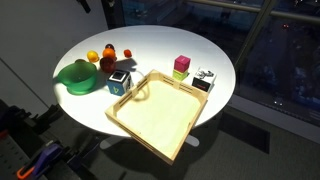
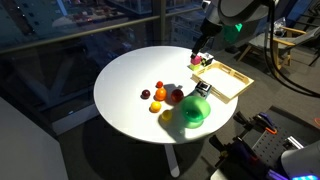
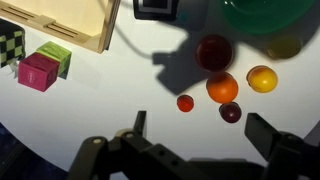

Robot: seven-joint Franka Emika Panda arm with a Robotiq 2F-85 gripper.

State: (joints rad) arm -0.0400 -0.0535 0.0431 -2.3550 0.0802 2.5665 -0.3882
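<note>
fruit (image 1: 107, 63) beside bowl (image 1: 76, 76), blocks (image 1: 181, 66) nr tray (image 1: 160, 115)

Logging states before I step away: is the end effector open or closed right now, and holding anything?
End effector: open, holding nothing.

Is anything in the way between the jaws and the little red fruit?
Nothing visible does: the gripper hangs open over the small red fruit; the orange and a dark fruit lie beside it, not between.

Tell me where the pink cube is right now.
The pink cube sits at the left of the wrist view, on top of a green cube and just below the wooden tray.
</note>
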